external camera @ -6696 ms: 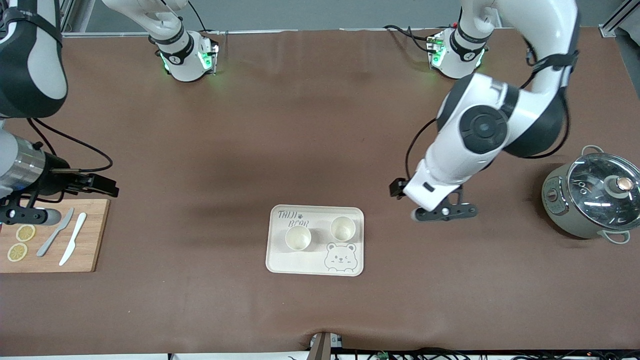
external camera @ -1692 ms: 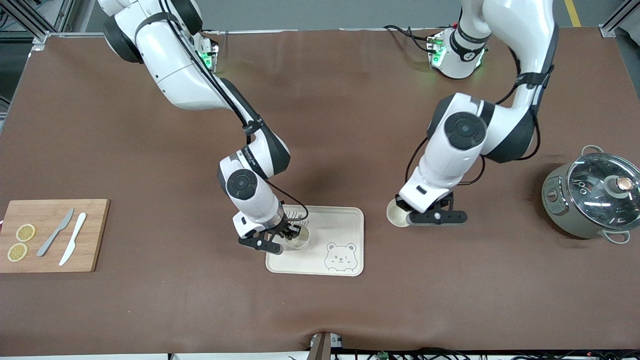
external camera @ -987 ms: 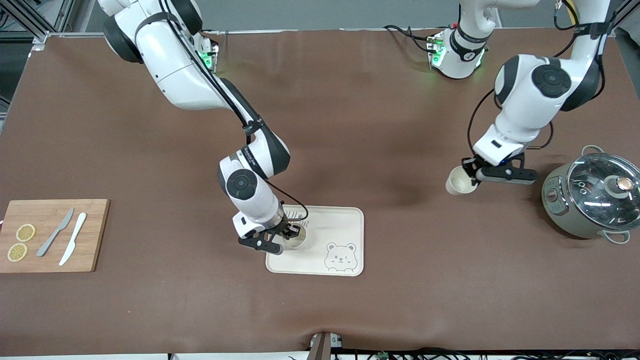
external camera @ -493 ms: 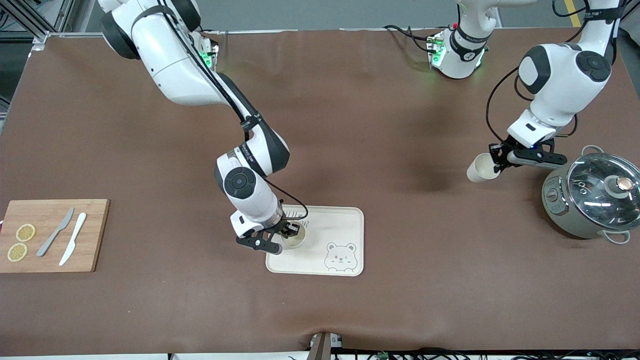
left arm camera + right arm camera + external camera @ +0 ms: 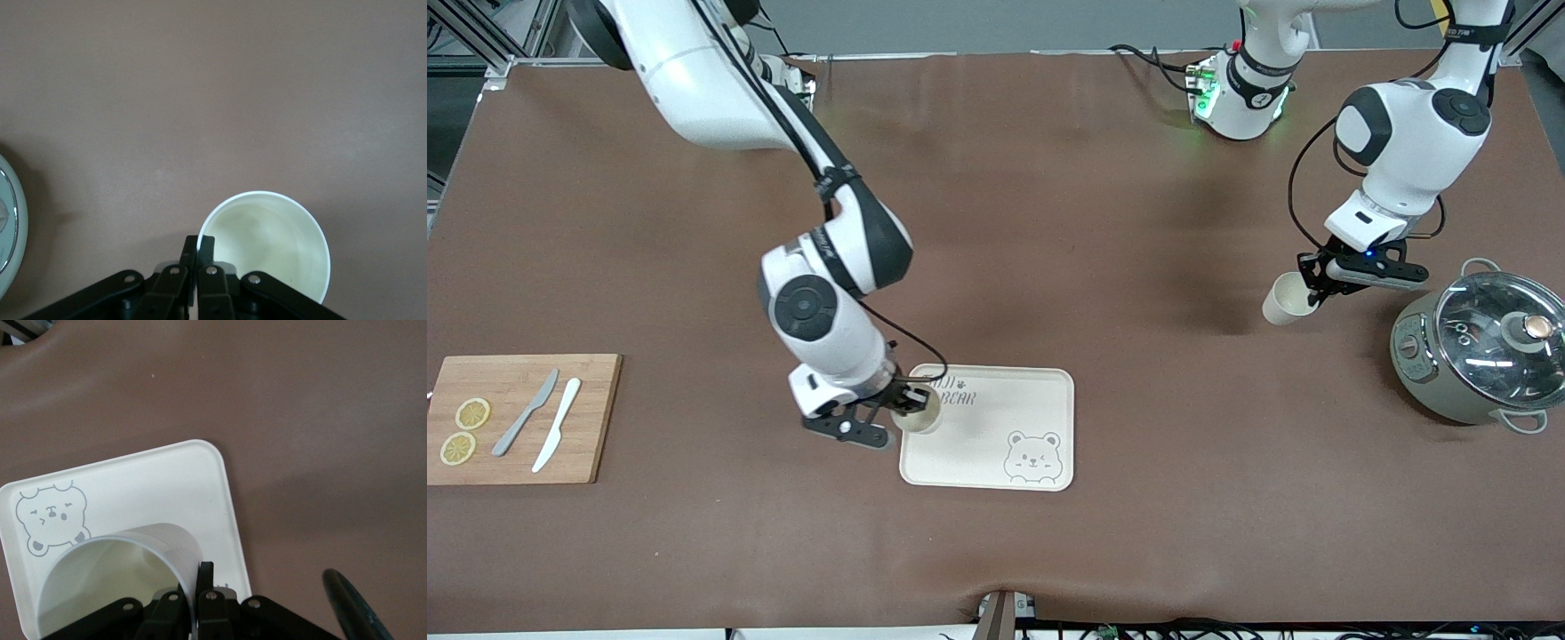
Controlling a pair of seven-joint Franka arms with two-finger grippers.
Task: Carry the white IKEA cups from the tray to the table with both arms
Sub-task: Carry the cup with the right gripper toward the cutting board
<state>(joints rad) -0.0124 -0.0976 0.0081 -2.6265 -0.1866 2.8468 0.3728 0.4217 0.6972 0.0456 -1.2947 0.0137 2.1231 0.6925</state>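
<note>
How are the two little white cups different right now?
The cup in the right claw hangs over the edge of the bear tray, while the cup in the left claw hangs over bare brown table beside the pot. The right arm's cup looks tipped in its wrist view; the left arm's cup shows a round open mouth in its own. Both are plain cream-white, empty, and pinched by the rim.

Two cream-white cups (image 5: 1286, 299) (image 5: 920, 416) are showing against a brown table cover (image 5: 1049, 222). A cream tray (image 5: 996, 453) is showing a grey bear drawing (image 5: 1032, 457) and dark lettering (image 5: 958, 399). The pot (image 5: 1476, 356) is looking grey-green.
</note>
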